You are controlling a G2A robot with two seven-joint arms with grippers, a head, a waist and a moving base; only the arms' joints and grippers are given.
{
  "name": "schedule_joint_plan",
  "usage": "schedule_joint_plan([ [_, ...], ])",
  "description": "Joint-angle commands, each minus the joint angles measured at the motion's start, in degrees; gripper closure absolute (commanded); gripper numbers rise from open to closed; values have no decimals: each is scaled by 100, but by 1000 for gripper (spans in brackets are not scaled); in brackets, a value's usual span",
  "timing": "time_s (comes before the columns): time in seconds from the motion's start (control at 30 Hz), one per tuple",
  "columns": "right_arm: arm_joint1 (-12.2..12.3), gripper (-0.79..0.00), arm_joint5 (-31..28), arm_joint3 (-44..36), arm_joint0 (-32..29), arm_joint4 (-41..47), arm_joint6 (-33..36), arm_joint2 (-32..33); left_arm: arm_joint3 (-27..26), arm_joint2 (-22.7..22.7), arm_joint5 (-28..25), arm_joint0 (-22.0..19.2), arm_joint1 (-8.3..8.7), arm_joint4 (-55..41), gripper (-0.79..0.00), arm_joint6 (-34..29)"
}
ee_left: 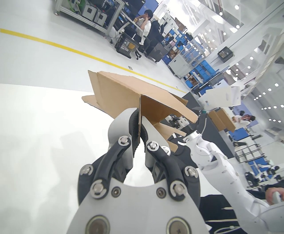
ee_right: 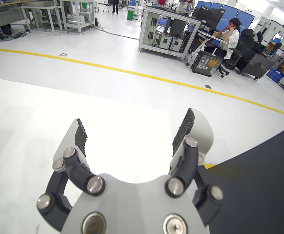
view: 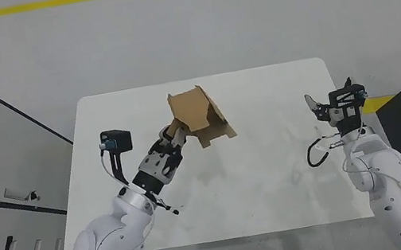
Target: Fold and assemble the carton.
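Brown carton (view: 197, 116), partly unfolded, upper centre of table (view: 276, 184); left gripper (ee_left: 139, 124) pinches its panel edge from lower left; right gripper (ee_right: 134, 117) spread apart, far right.

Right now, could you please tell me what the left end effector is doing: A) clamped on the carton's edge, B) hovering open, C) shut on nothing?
A: the left end effector is shut on a panel edge of the carton, as the left wrist view shows.

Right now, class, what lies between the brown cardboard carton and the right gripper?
Nothing: the top view shows bare white table between brown cardboard carton and right gripper.
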Motion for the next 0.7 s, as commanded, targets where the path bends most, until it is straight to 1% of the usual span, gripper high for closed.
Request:
schedule_joint_plan([
  [0.0, 0, -785, 0, 0, 0, 0, 0, 0, -23, 74, -7, -14, 10, 390, 0, 22],
  [0.17, 0, -785, 0, 0, 0, 0, 0, 0, 24, 297, -41, -75, 42, 1609, 0, 93],
  [0.2, 0, -785, 0, 0, 0, 0, 0, 0, 43, 315, -28, -79, 44, 1714, 0, 102],
  [0.43, 0, -785, 0, 0, 0, 0, 0, 0, 43, 315, -28, -79, 44, 1714, 0, 102],
  [0.5, 0, -785, 0, 0, 0, 0, 0, 0, 69, 332, -198, -142, 47, 1617, 0, 145],
  [0.67, 0, -785, 0, 0, 0, 0, 0, 0, 96, 302, -720, -377, 104, 2329, 0, -97],
])
